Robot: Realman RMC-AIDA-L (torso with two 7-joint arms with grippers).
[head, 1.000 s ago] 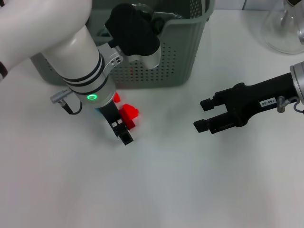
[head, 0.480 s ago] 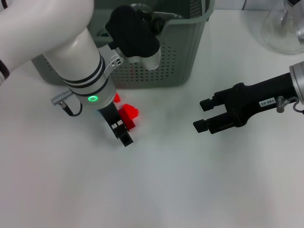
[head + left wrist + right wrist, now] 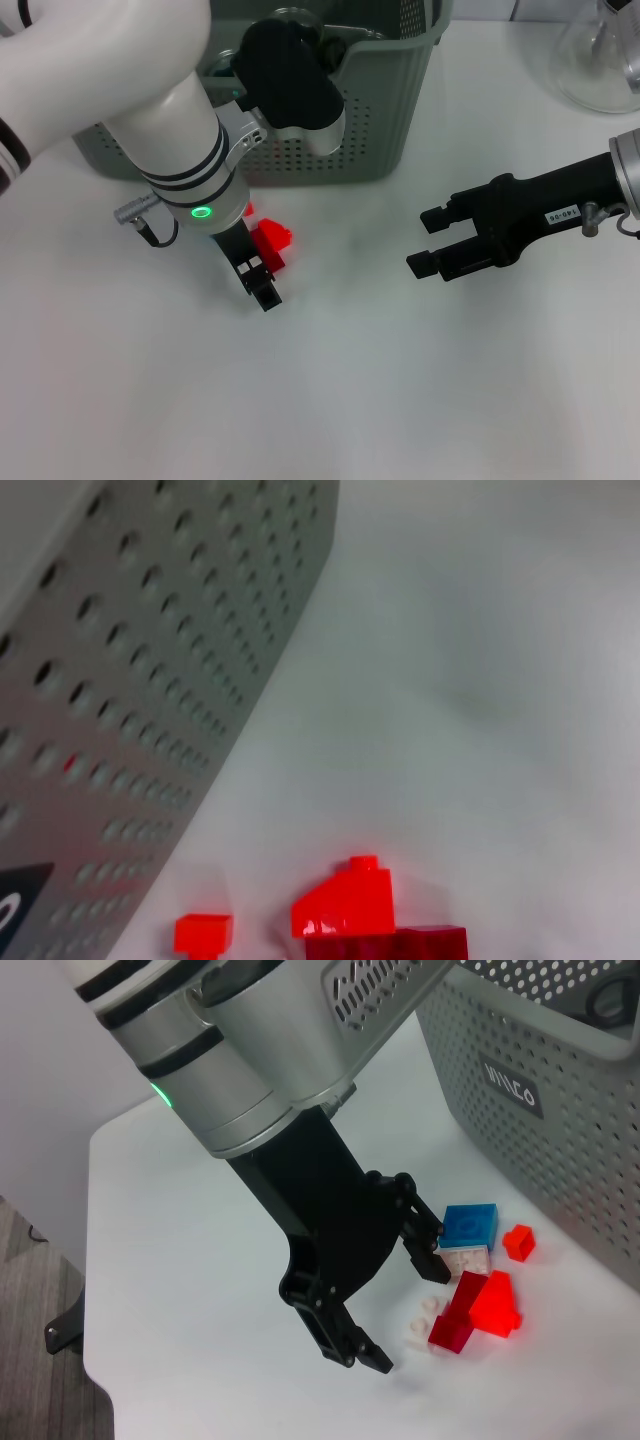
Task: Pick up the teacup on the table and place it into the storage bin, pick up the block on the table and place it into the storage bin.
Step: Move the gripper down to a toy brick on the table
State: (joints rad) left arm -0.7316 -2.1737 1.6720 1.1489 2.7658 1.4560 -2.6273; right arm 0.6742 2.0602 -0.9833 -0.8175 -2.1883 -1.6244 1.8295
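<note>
White table (image 3: 330, 400) under me, I hang my left gripper (image 3: 258, 277), jaws spread, over the white block (image 3: 270, 243) by the storage bin (image 3: 380, 100) to straddle it, while my right gripper (image 3: 432, 243) idles open, well apart.

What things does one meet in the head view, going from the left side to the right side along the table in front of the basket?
Left gripper lowered at the blocks → red block beside its fingers → bare white table → right gripper, open and holding nothing. Behind the first two stands the storage bin.
</note>
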